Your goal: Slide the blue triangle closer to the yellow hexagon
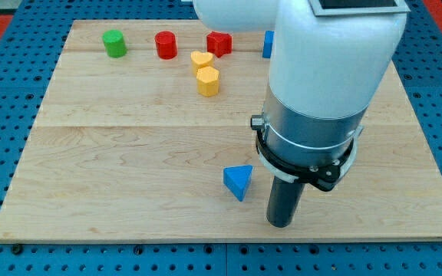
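Note:
The blue triangle [238, 182] lies on the wooden board [129, 153] near the view's bottom, a little right of centre. My tip [280, 223] rests on the board just right of and below the triangle, a small gap apart. The yellow hexagon [208, 80] sits toward the view's top, left of centre, with a second yellow block [201, 60] touching it just above. The arm's white and grey body [321, 84] covers the board's right part.
A green cylinder [114, 44], a red cylinder [166, 45] and a red block [219, 44] stand along the view's top. A blue block [268, 44] shows partly behind the arm. Blue pegboard [6, 115] surrounds the board.

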Robot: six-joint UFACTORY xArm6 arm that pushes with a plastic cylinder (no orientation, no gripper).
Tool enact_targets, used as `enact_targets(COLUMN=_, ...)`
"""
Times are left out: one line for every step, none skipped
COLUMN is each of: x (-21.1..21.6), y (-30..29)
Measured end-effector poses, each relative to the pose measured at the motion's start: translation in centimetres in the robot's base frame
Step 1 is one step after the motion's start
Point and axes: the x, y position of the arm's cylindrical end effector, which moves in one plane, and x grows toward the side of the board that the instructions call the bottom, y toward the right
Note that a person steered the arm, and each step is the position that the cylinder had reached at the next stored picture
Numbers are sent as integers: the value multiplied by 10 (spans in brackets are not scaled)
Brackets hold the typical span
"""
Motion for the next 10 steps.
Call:
enact_targets(x=-6, y=0)
enact_targets(x=-23, y=-2)
enact_targets(x=-33, y=-18)
enact_targets(x=-33, y=-21)
enact_targets(x=-33, y=-21)
enact_targets(x=-33, y=-28)
enact_targets(x=-33, y=-37)
enact_targets(x=-33, y=-38)
enact_targets(x=-35, y=-59)
enact_targets(x=-35, y=-64)
